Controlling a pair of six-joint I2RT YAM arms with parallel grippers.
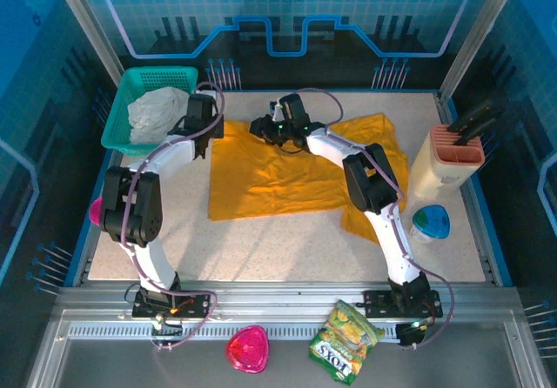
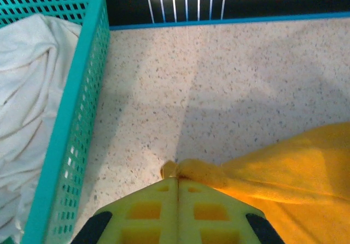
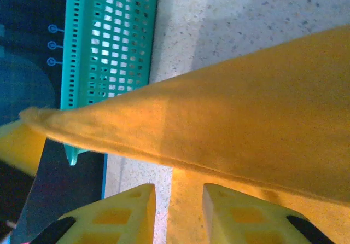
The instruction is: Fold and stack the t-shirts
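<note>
"Where the right arm crosses it, how much of the t-shirt can you make out?"

"A strip is hidden under that arm. The rest lies spread and wrinkled on the speckled tabletop. It's soft, thin, mustard-orange cloth with no print."

"And the fingers?"

"On the left gripper the yellow gridded fingers are pressed flush, with a bunched corner of the shirt pinched at their tips. On the right gripper the fingers stand a narrow slot apart with cloth showing beyond them — a taut fold stretches above. From overhead both sets of tips are too small to judge."

"Around it?"

"Just left is a teal perforated basket holding crumpled white cloth, cut off in the left wrist view. On the right there's a beige knife block and a blue lidded tub — both near the shirt's edge."
</note>
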